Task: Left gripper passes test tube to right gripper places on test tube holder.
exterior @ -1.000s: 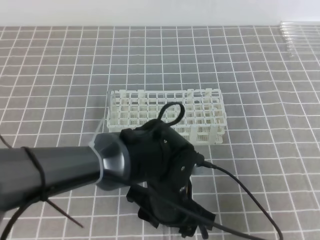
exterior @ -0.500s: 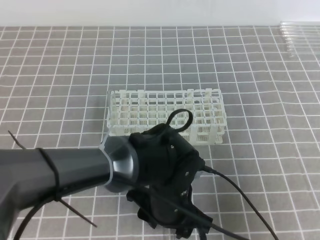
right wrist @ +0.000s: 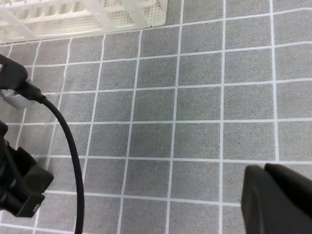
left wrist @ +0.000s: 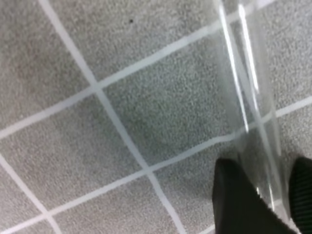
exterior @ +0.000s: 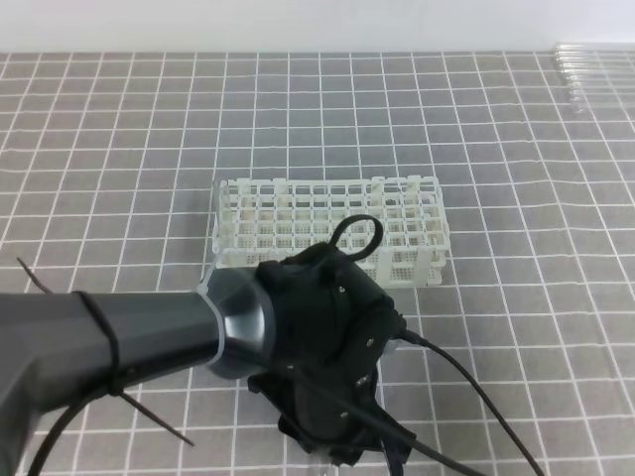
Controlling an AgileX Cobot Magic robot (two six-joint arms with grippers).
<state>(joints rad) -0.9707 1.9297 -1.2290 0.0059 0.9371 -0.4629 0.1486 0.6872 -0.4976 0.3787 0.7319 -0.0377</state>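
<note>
The left gripper [left wrist: 267, 195] jaws stand apart astride the test tube [left wrist: 246, 97], contact unclear, tips cut off. It lies on the grey gridded surface [exterior: 496, 198]. The right gripper [right wrist: 278, 195] jaws are together. The rack [exterior: 327, 228] sits beyond.

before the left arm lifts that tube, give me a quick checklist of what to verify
1. Test tube lies between the left gripper fingers: ok, dark fingertips flank it in the left wrist view.
2. Fingers firmly clamped on the glass: cannot tell, contact is not clear.
3. Right gripper ready to receive: not ok, its jaws are shut and nothing is in them.
4. Test tube holder upright on the grid mat: ok.
5. Holder holes free: cannot tell, clear glass would barely show.
</note>
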